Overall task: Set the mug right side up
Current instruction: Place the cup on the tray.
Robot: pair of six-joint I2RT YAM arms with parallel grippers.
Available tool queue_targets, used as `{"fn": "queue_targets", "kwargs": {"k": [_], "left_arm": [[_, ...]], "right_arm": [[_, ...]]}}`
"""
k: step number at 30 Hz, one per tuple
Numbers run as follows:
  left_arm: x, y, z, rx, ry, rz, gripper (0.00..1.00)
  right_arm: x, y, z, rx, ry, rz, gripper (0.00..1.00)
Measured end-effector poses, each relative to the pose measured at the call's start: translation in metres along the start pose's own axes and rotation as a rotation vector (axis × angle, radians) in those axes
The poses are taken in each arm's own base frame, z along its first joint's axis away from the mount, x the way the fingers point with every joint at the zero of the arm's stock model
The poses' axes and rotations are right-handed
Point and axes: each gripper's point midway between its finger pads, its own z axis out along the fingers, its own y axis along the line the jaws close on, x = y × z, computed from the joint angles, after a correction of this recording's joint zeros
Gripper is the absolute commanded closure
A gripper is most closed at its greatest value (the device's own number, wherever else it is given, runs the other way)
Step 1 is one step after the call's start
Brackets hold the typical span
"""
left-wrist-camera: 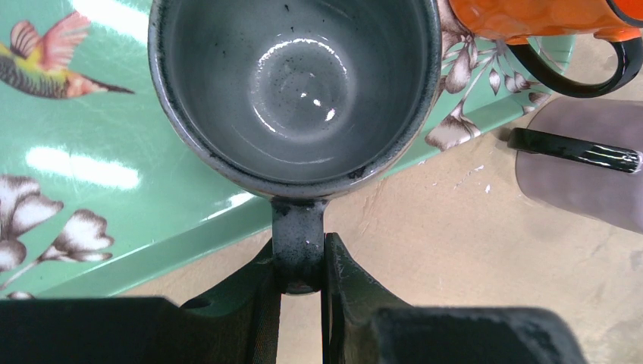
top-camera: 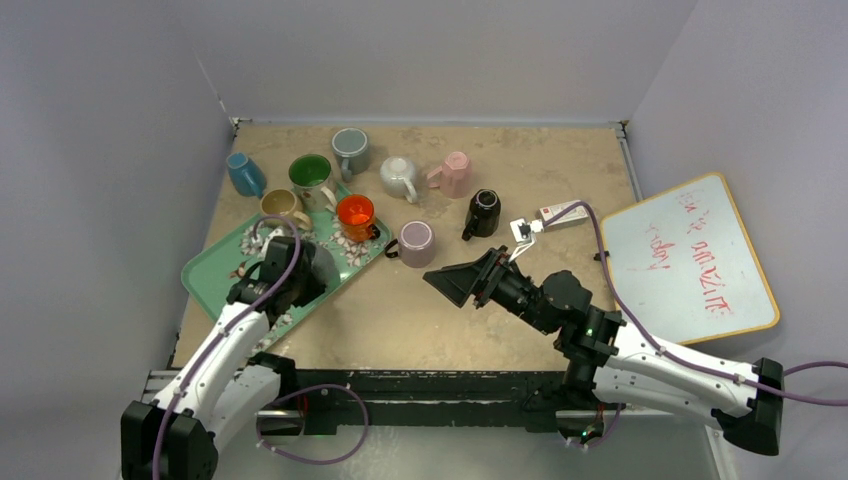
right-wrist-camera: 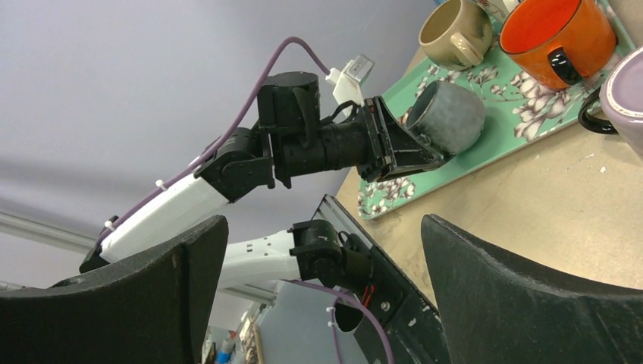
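Tan stone-patterned surface (top-camera: pixel 420 310) carries everything, with grey walls on three sides. A white dry-erase board with a yellow rim and red writing (top-camera: pixel 690 260) leans at its right edge. A mint-green rectangular tray printed with flowers and a hummingbird (top-camera: pixel 215 265) sits at the left, set at an angle.

Left tool (left-wrist-camera: pixel 302 265): we see both fingers pressed together on the handle of the dark grey speckled ceramic mug (left-wrist-camera: pixel 296 83). The mug is tilted but roughly upright over the near right part of the tray, its mouth towards the wrist camera and its handle pointing back into the tool. We cannot tell whether its wall touches the tray.

Right tool (top-camera: pixel 447 285): fingers spread wide apart, nothing between them, poised above the middle of the surface and aimed towards the tray.

An orange glazed mug with a black handle (top-camera: pixel 355 212) stands upright on the tray's far right corner, and a tan mug (top-camera: pixel 283 205) stands on the tray beside it. A mauve mug (top-camera: pixel 416 243) sits mouth down on the surface just off the tray. A glossy black mug (top-camera: pixel 484 212) stands further right
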Motion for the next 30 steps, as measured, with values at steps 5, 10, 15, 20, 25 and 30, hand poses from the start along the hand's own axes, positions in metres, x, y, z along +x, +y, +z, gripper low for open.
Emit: {"fn": "queue_targets", "kwargs": {"k": [5, 10, 15, 20, 25, 30], "left_arm": [[-0.002, -0.007, 0.009, -0.004, -0.025, 0.052, 1.0], [-0.006, -0.014, 0.016, -0.001, -0.034, 0.082, 1.0], [-0.012, -0.02, 0.022, -0.017, -0.035, 0.092, 0.95], [-0.016, -0.025, 0.029, -0.032, -0.034, 0.096, 0.86], [-0.02, -0.03, 0.036, -0.038, -0.032, 0.098, 0.8], [-0.019, -0.032, 0.04, -0.04, -0.024, 0.107, 0.76]], "right_arm": [[0.001, -0.001, 0.0, 0.005, 0.002, -0.003, 0.01], [0.001, -0.002, 0.0, 0.006, 0.004, -0.004, 0.01], [0.001, -0.002, 0.0, 0.006, 0.004, -0.005, 0.01], [0.001, -0.002, 0.0, 0.008, 0.006, -0.005, 0.01], [0.002, -0.003, -0.002, 0.011, 0.008, -0.006, 0.01], [0.0, -0.002, -0.003, 0.008, 0.005, -0.006, 0.01]]}}
